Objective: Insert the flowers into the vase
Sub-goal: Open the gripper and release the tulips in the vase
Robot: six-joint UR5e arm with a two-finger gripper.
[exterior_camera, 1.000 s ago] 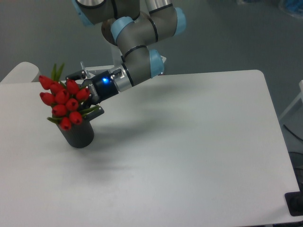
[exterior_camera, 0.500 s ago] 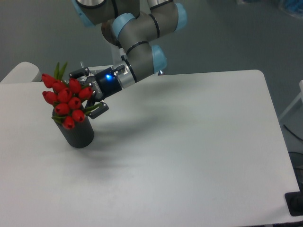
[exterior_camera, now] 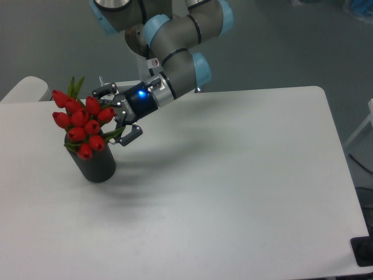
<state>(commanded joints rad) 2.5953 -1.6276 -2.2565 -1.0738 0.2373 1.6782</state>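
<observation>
The flowers (exterior_camera: 80, 122), a bunch of red tulip buds with green leaves, stand in the black vase (exterior_camera: 97, 167) at the table's left side. Their stems are hidden inside it and the bunch leans a little to the left. My gripper (exterior_camera: 119, 113) is just right of the buds, pointing left and slightly down. Its jaws stand apart, one finger (exterior_camera: 105, 91) above and one finger (exterior_camera: 133, 133) below. The rightmost bud sits close to the gap, and nothing is clamped.
The white table (exterior_camera: 233, 175) stretches to the right and front. A rounded white surface (exterior_camera: 26, 88) sits at the far left behind the table. The arm's elbow (exterior_camera: 175, 35) hangs over the table's back edge.
The jaws have spread and the gripper has drawn back to the right, off the bunch. The flowers stay in the vase, a little more upright.
</observation>
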